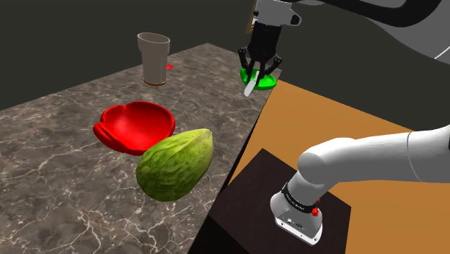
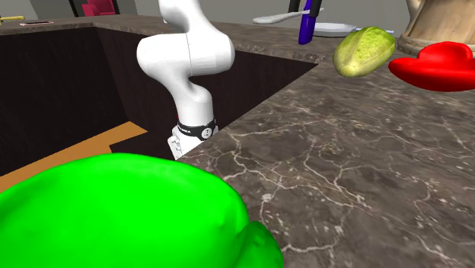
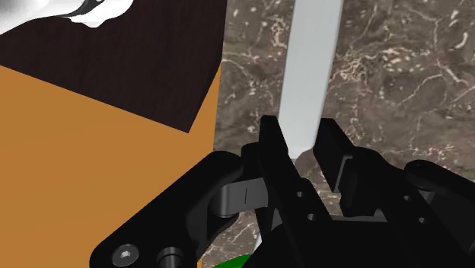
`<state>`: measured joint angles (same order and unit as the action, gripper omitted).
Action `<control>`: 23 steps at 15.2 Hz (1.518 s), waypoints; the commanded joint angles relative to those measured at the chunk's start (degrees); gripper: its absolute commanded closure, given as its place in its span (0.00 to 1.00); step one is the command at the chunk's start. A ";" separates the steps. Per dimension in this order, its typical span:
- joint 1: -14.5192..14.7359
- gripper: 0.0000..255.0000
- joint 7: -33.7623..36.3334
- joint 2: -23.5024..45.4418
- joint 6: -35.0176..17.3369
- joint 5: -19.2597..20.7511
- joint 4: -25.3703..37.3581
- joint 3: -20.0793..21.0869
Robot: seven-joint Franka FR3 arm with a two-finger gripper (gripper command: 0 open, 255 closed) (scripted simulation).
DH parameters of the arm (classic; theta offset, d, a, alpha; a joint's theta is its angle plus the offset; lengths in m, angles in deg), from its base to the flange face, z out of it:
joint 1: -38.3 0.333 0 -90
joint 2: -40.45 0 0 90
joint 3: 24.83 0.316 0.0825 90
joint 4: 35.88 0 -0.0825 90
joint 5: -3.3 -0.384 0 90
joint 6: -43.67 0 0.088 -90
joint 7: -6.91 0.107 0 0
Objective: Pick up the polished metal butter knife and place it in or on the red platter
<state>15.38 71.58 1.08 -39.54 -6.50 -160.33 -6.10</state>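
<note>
1. Gripper (image 3: 304, 141) clamped on butter knife (image 3: 310, 68), pale blade projecting beyond the fingertips over the marble counter (image 3: 380, 53)
2. Grasp judged complete; knife seemingly raised, hanging from the fingers just above a green object (image 1: 268, 81)
3. Red platter (image 1: 137, 126) well apart from gripper, across the counter, empty
4. Left to do: carrying knife to platter, lowering, releasing
</note>
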 commanded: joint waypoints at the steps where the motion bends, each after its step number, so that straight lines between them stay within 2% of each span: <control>1: -0.11 1.00 0.16 0.53 1.45 0.16 1.96 -0.08; 3: -0.22 1.00 0.23 0.99 2.62 0.32 3.59 -0.19; 10: 0.40 1.00 10.67 8.10 1.91 -3.03 11.32 9.22; 15: 0.04 1.00 18.88 15.31 1.27 -3.20 18.74 16.81; 19: -0.42 1.00 26.51 22.99 0.89 -1.02 26.00 23.89; 23: 0.05 1.00 36.03 33.70 1.11 4.94 34.81 32.25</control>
<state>15.26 104.50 31.31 -38.59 -3.64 -128.35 23.67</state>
